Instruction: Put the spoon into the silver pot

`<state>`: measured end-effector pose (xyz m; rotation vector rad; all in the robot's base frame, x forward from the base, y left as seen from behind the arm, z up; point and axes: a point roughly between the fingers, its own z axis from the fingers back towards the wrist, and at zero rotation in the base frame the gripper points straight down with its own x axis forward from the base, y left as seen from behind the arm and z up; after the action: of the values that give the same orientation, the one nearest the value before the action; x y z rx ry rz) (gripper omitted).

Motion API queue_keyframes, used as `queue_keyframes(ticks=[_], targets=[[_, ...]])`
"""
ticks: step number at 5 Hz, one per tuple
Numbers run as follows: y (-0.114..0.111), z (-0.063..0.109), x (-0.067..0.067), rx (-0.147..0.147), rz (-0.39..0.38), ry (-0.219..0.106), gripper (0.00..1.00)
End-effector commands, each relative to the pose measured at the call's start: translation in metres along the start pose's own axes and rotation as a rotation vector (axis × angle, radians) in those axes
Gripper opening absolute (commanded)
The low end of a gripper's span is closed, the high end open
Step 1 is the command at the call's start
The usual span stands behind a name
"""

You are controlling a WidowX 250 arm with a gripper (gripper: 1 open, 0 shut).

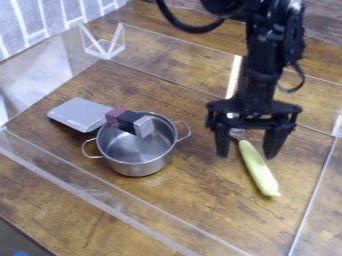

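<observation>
The spoon lies on the wooden table at the right, its pale-yellow handle pointing toward the front. Its silver bowl is mostly hidden behind my gripper. My gripper points straight down and stands open, one dark finger on the left and the other on the right of the spoon's upper end. The fingertips are low, close to the table, and nothing is held between them. The silver pot stands to the left of the spoon, upright, with two small loop handles.
A small dark and red block rests at the pot's back rim. A flat grey slab lies behind the pot on the left. A clear plastic stand is at the back left. Low transparent walls border the table.
</observation>
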<state>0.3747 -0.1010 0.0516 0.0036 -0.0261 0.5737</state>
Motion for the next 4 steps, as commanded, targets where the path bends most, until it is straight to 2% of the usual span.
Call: queue_keyframes(ticks=[1, 2, 3, 4], targets=[[-0.010, 0.001, -0.002, -0.035, -0.030, -0.019, 1.00], [-0.014, -0.008, -0.001, -0.037, -0.050, -0.014, 0.00], [-0.019, -0.007, 0.003, -0.036, -0.056, -0.016, 0.00], [-0.022, 0.002, 0.005, -0.023, -0.093, -0.010, 0.00]])
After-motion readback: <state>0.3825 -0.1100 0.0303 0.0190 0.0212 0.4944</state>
